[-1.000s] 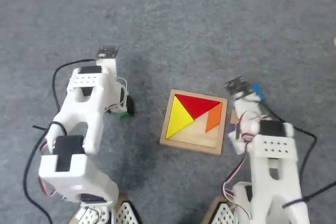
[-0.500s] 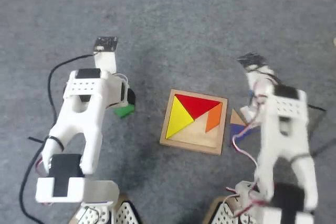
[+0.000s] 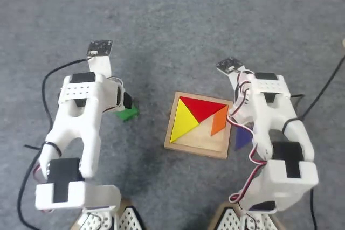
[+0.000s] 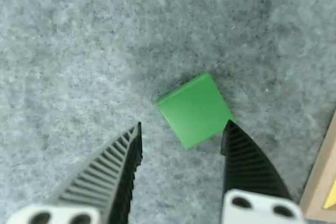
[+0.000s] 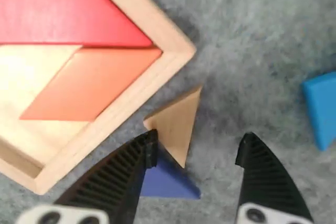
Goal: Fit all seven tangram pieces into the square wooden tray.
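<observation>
Since it carries everything here, worktop [image 3: 178, 36]: grey and fuzzy; its far edge at 12 o'clock meets a pale strip.
Left arm [image 3: 81, 117]: white, at 9 o'clock of the tray; its base is cut off by the high view's edge.
Right arm [image 3: 272, 122]: white, at 3 o'clock of the tray, covering the worktop beneath it.
Tray [image 3: 168, 127]: square, wooden, mid-worktop, turned slightly; its floor is bare from 5 to 7 o'clock.
Red triangle [image 3: 204, 107]: in the tray at 12 o'clock.
Yellow triangle [image 3: 182, 121]: in the tray at 9 o'clock, edge to edge with the red one.
Orange piece [image 3: 219, 119]: a parallelogram in the tray at 3 o'clock, under the red triangle's edge.
Left tool [image 4: 182, 126]: spread wide, gripping nothing, fingers either side of the green square; whether a fingertip touches it I cannot tell.
Right tool [image 5: 199, 136]: spread wide, gripping nothing, over the plain wooden triangle; one finger hides part of the dark blue triangle.
Green square [image 4: 195, 110]: flat on the worktop, at 9 o'clock of the tray, apart from it.
Light blue piece [image 5: 320, 106]: cut off by the frame, shape unclear, well apart from the tray.
Plain wooden triangle [image 5: 176, 124]: just beside a tray corner, touching the dark blue triangle.
Dark blue triangle [image 3: 242, 138]: just outside the tray at 3 o'clock, partly under the right arm.
</observation>
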